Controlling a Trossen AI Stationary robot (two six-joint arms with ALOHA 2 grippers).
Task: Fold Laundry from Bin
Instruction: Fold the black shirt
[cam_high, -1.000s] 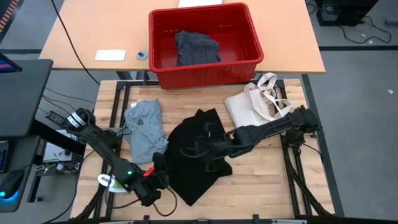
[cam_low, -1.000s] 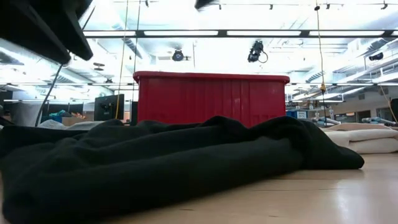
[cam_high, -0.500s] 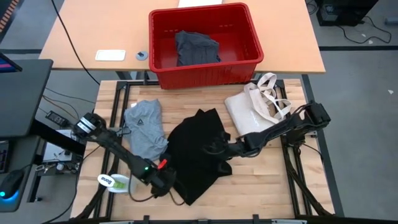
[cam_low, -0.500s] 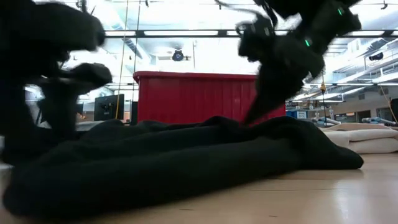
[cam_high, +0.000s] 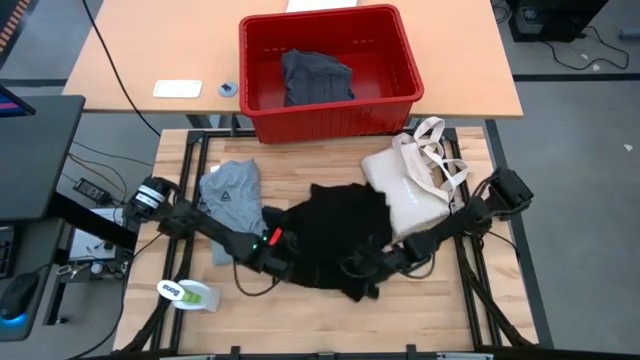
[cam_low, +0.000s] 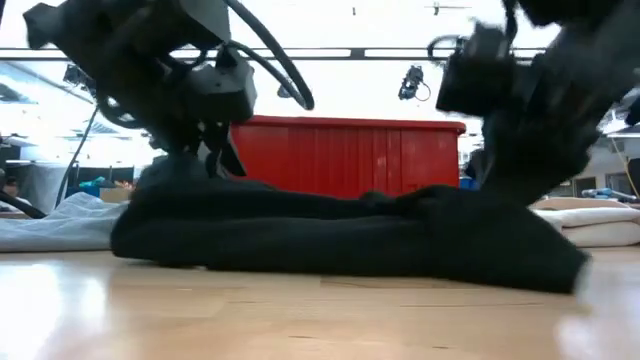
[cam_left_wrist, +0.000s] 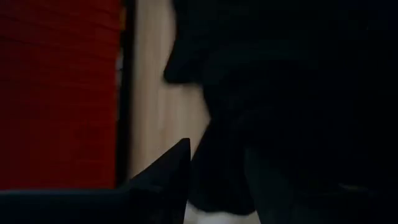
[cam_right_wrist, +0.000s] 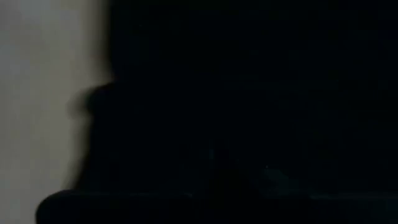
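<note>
Left claw (cam_high: 288, 262) pinching black garment (cam_high: 335, 235), right claw (cam_high: 368, 268) buried, grip unclear

Black garment (cam_high: 335, 240): earlier spread long toward table's near edge; now folded back on itself, compact, nearer tote bag (cam_high: 410, 185), lying flatter in low view. Left gripper (cam_high: 285, 262): moved from near table edge up to garment's left side. Right gripper (cam_high: 365, 265): shifted from garment's centre to its near edge.
</note>
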